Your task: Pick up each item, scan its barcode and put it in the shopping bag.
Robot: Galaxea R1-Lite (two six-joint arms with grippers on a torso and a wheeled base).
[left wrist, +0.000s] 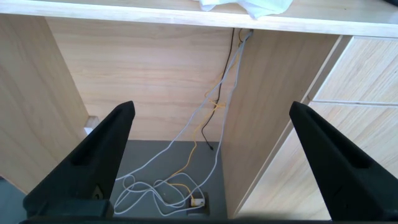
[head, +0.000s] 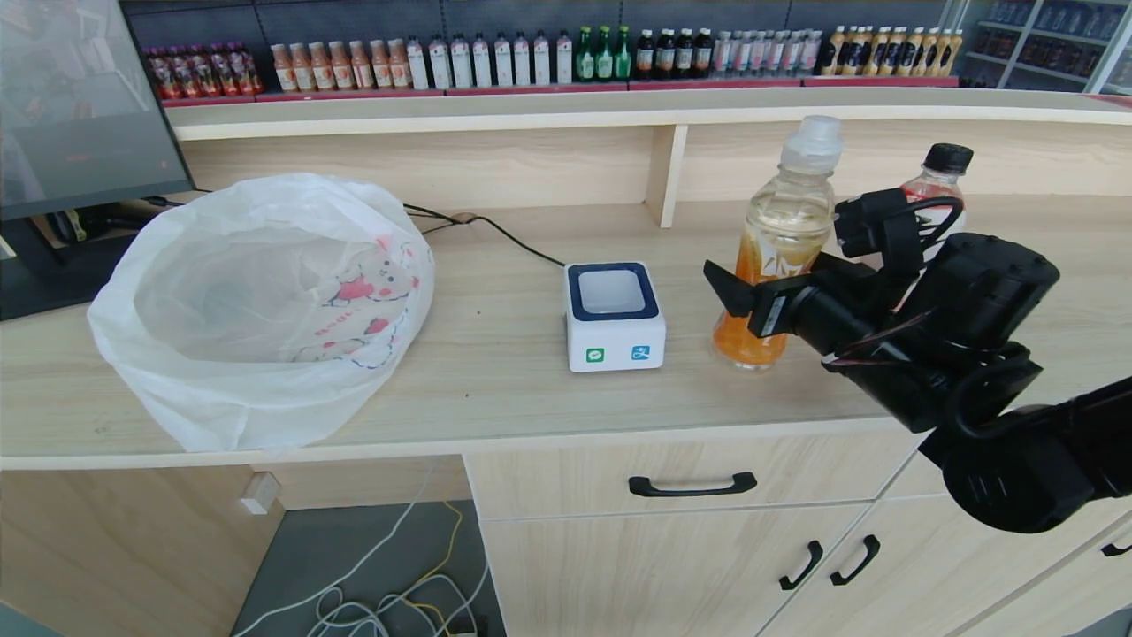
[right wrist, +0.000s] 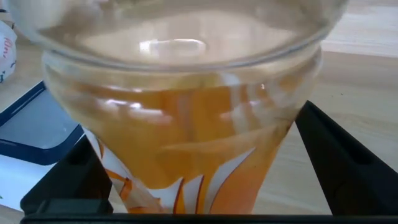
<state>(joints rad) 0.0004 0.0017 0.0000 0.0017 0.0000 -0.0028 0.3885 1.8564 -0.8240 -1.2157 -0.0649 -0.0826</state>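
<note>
left gripper [left wrist: 211,162]: spread, empty, below pale wood counter [head: 495,398] edge | right gripper [right wrist: 205,180]: spread astride upright clear orange-drink bottle [head: 783,221], counter 3 o'clock | white cube scanner [head: 615,314], centre | open white plastic shopping bag [head: 256,310], 9 o'clock | black-capped clear bottle [head: 942,181], 2 o'clock | drinks shelf [head: 548,57], 12 o'clock rear

The light wooden bench [head: 495,389] carries an open white plastic shopping bag [head: 265,310] at its left and a monitor [head: 80,97] at the far left edge. A small white barcode scanner [head: 615,316] with a blue-rimmed top sits in the middle, and a dark cable [head: 513,239] runs to it from behind the bag. Just right of the scanner an orange drink bottle [head: 778,239] with a white cap stands upright, and a black-capped bottle [head: 939,181] stands behind it.
</note>
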